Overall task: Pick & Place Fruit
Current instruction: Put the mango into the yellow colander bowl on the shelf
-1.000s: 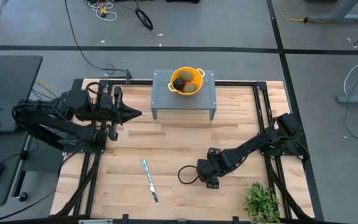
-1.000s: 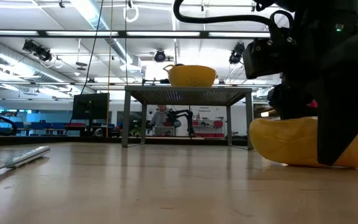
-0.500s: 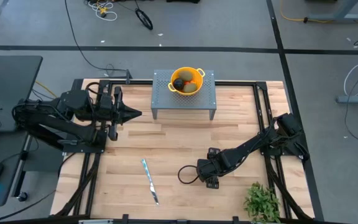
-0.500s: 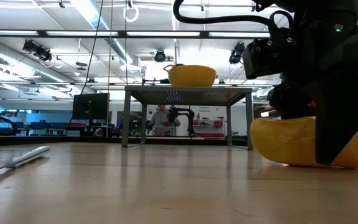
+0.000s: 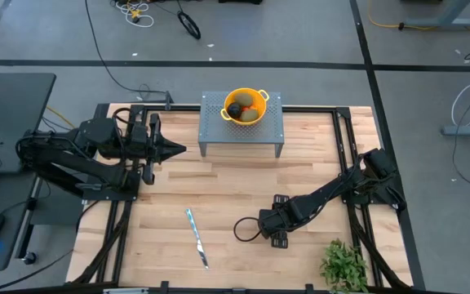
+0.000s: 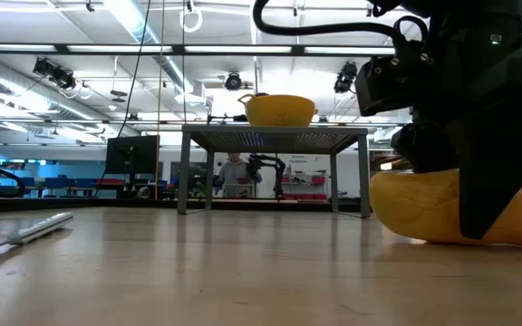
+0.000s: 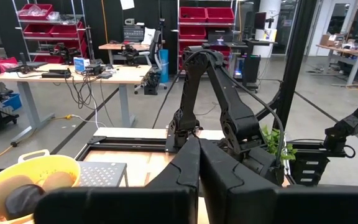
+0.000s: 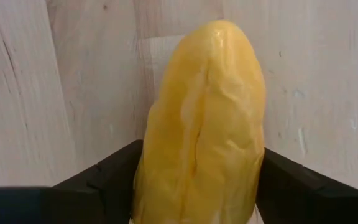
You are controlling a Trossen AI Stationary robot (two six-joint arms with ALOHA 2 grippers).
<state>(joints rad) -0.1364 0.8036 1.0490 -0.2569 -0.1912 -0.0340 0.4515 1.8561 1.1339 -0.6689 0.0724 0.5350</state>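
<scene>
The right gripper [image 5: 277, 238] is down on the tabletop near the front edge, right of centre, straddling the yellow-orange oblong fruit [image 8: 199, 124]; compared with a second ago the jaws have drawn in, and the right wrist view now shows both dark fingers [image 8: 104, 177] hard against the fruit's flanks, so the jaws look clamped on it or a hair from it; in the low view the fruit [image 6: 415, 206] has nudged slightly sideways but its underside is still on the wood, so no lift yet; judgement: the grasp is just closing, the carry is the next step; the drop spot looks like the yellow colander [image 5: 246, 105] on the grey perforated stand [image 5: 210, 131] at the back edge, centre, which already holds two olive-green ovals [image 5: 252, 115], a dark round fruit [image 5: 234, 109] and some orange-red bits, so this oblong seems the last piece out on the boards; the left gripper [image 5: 178, 149] waits by the left side of the stand, jaws together, holding nothing; a silver knife [image 5: 197, 238] lies near the front edge left of centre, a leafy plant [image 5: 345, 264] at the front right corner, both untouched; risk: the smooth curved skin could slip as the arm rises.
</scene>
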